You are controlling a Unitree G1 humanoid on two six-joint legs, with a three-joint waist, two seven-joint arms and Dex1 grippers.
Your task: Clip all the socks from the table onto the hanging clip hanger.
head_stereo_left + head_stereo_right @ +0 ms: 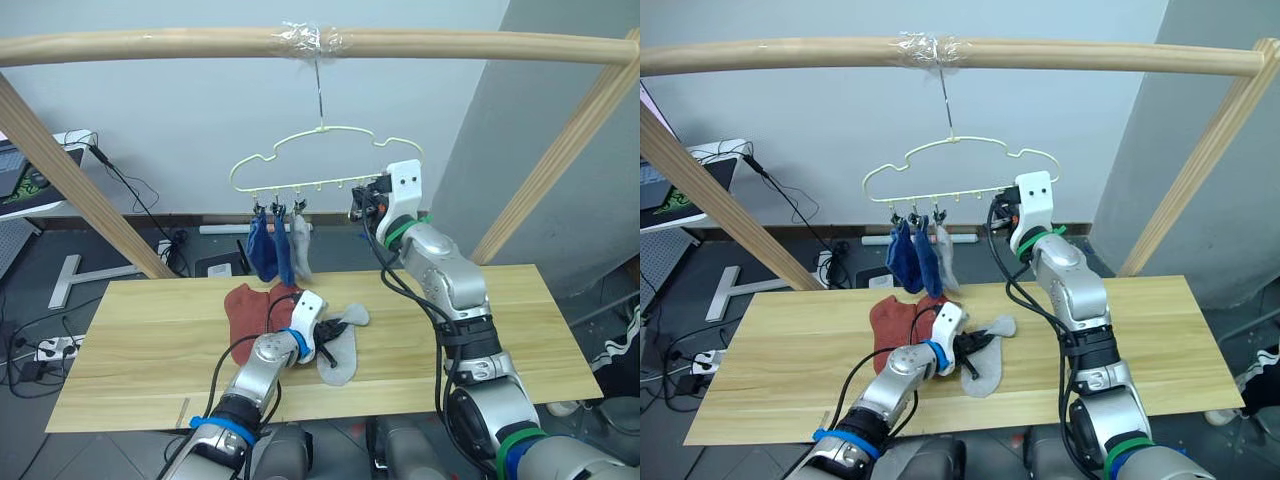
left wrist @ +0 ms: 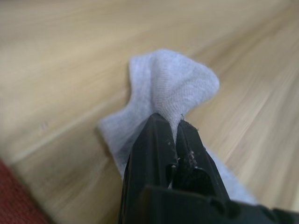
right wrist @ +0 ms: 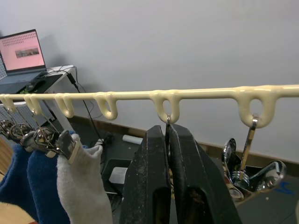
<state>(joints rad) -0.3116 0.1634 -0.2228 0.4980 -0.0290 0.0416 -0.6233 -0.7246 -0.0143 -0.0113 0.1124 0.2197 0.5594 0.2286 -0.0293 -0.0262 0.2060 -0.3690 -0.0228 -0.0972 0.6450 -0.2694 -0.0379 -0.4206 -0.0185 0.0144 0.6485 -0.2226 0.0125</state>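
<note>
Your left gripper (image 2: 174, 135), pinched shut on the grey sock (image 2: 173, 88), sits low on the table (image 1: 150, 330), well below the clip (image 3: 167, 122) that your right gripper (image 3: 168, 140) clamps on the clip hanger (image 1: 330, 140).

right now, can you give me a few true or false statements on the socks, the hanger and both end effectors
1. Three socks hang from the clip hanger. True: two blue socks and one grey hanging sock.
2. The left end effector is open above bare table. False: it is shut on the grey sock lying on the wood.
3. The right end effector is up at the hanger's bar, closed on a clip's wire. True.
4. The rust-red socks are already clipped up. False: they lie on the table.
5. The hanger hangs from the wooden pole. True.
</note>
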